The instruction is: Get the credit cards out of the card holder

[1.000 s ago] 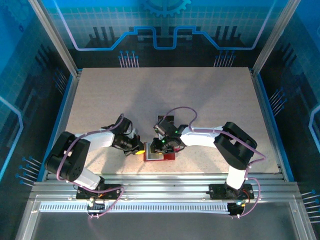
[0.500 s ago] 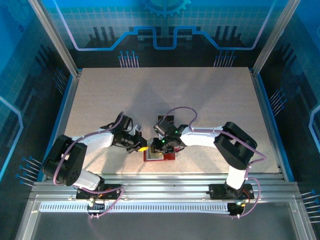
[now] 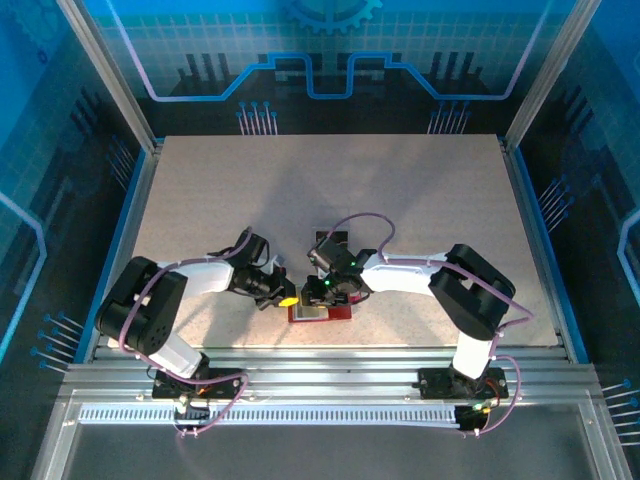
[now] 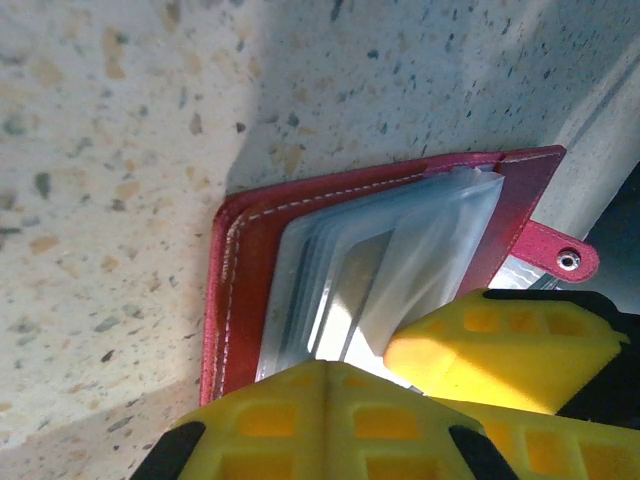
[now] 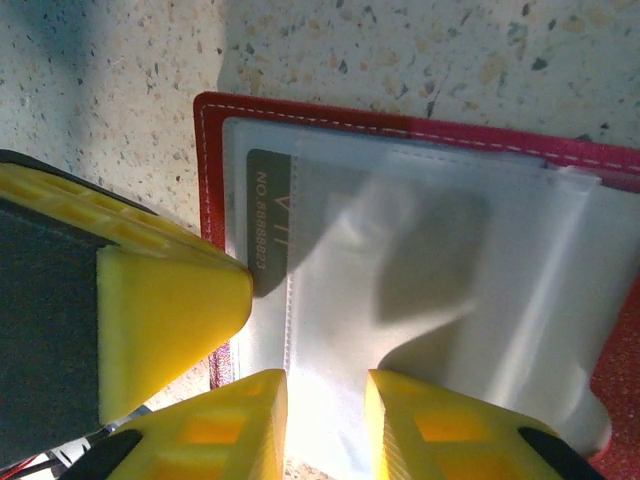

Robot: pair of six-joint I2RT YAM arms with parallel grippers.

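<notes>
The red card holder (image 3: 338,314) lies open on the table near the front edge, pale pockets up (image 4: 250,260) (image 5: 400,125). A grey credit card (image 5: 265,225) with printed digits shows through the left pocket, and card edges (image 4: 355,280) sit stacked in the sleeves. My left gripper (image 3: 287,299) (image 4: 325,368) is shut, empty, its tip (image 5: 180,305) against the holder's left side. My right gripper (image 3: 322,297) (image 5: 325,400) hovers over the pockets, jaws a narrow way apart, with a clear sleeve lying between and under them. One of its fingers (image 4: 480,340) rests on a sleeve.
The holder's red tab with a snap (image 4: 560,255) sticks out to the right. Speckled tabletop (image 3: 330,200) stretches behind the arms. A small dark object (image 3: 330,240) sits just behind the right wrist.
My left gripper has slid right until its tip reached the holder's left side. The right gripper stayed over the pockets and its jaws widened slightly.
</notes>
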